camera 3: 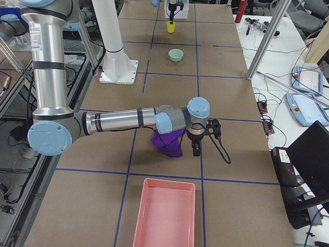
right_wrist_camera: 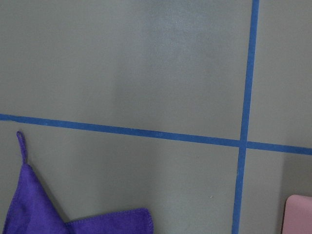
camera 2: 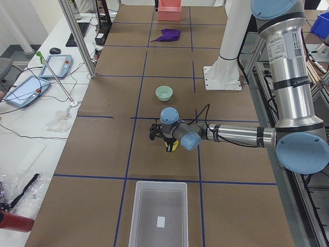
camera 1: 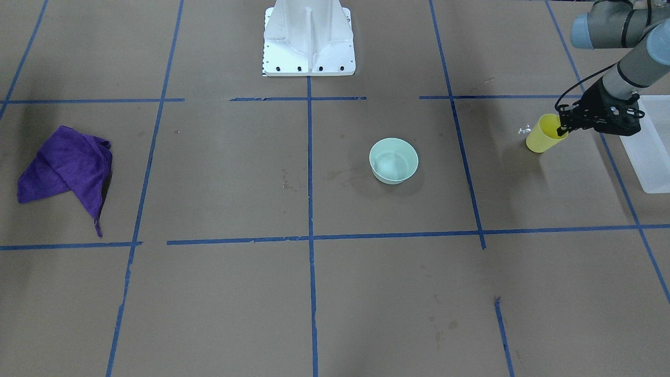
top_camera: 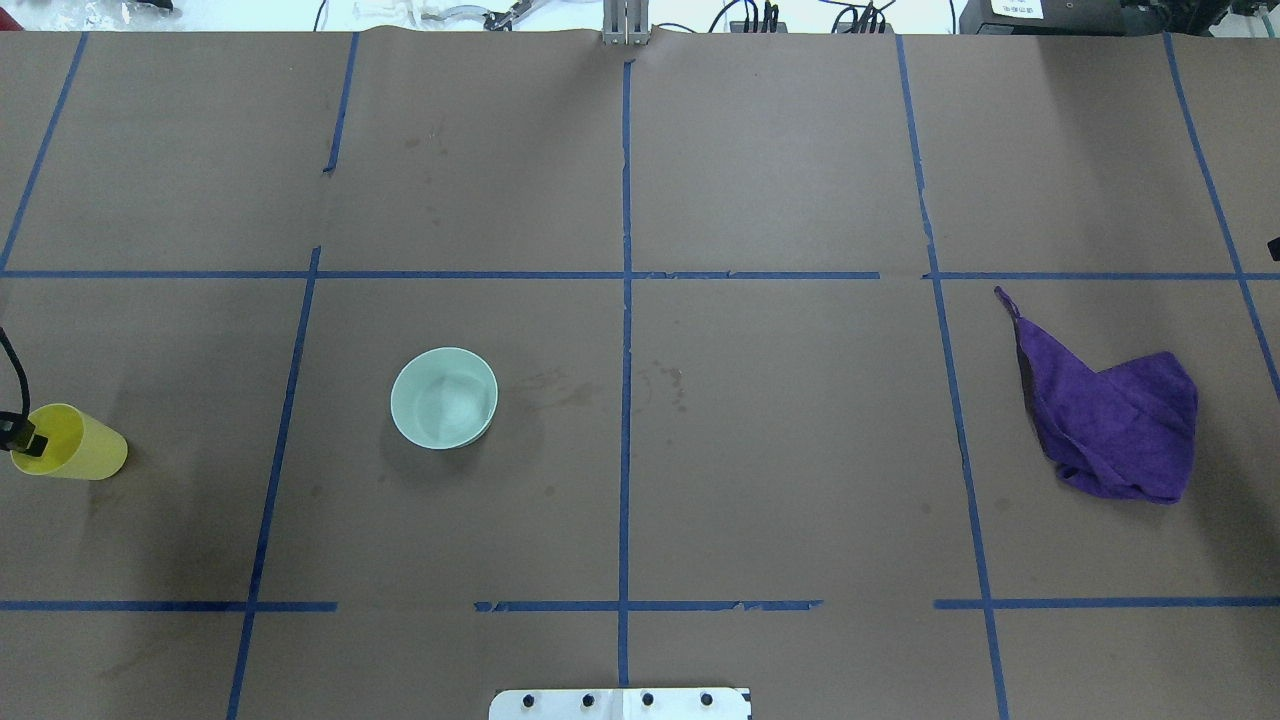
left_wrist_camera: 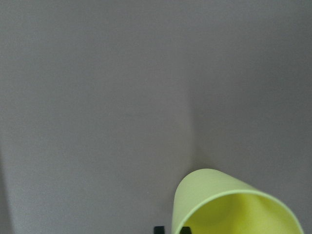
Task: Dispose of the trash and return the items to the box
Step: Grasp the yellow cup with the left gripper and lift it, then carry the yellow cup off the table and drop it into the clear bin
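Note:
My left gripper (camera 1: 563, 127) is shut on the rim of the yellow cup (camera 1: 544, 134), one finger inside it, and holds it tilted just beside the frosted white box (camera 1: 649, 152). The cup also shows at the left edge of the overhead view (top_camera: 70, 444) and in the left wrist view (left_wrist_camera: 234, 204). The mint-green bowl (camera 1: 393, 160) stands upright and empty on the table's middle (top_camera: 444, 397). My right gripper (camera 3: 198, 140) hovers by the purple cloth; I cannot tell if it is open or shut.
A crumpled purple cloth (top_camera: 1115, 425) lies on the robot's right side. A pink tray (camera 3: 164, 216) stands at that end of the table. The white robot base (camera 1: 309, 39) is at the table's edge. A small white scrap (camera 1: 523, 129) lies by the cup.

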`<action>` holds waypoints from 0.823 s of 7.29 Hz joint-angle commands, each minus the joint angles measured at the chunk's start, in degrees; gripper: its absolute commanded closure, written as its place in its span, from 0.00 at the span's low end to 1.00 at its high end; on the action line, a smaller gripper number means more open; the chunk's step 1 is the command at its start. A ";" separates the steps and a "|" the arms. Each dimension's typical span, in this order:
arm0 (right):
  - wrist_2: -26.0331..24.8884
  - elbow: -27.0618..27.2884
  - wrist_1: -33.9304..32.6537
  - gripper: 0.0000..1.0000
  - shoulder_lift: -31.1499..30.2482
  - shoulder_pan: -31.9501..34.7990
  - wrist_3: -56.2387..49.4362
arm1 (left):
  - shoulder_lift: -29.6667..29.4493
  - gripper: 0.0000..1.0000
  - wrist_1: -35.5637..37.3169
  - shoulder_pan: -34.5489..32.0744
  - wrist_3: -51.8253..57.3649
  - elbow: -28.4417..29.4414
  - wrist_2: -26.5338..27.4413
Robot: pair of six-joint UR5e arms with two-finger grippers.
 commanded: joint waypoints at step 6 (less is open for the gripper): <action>0.25 0.19 0.31 0.00 0.09 -0.26 0.25 | -0.43 1.00 10.64 -29.84 44.01 2.32 0.09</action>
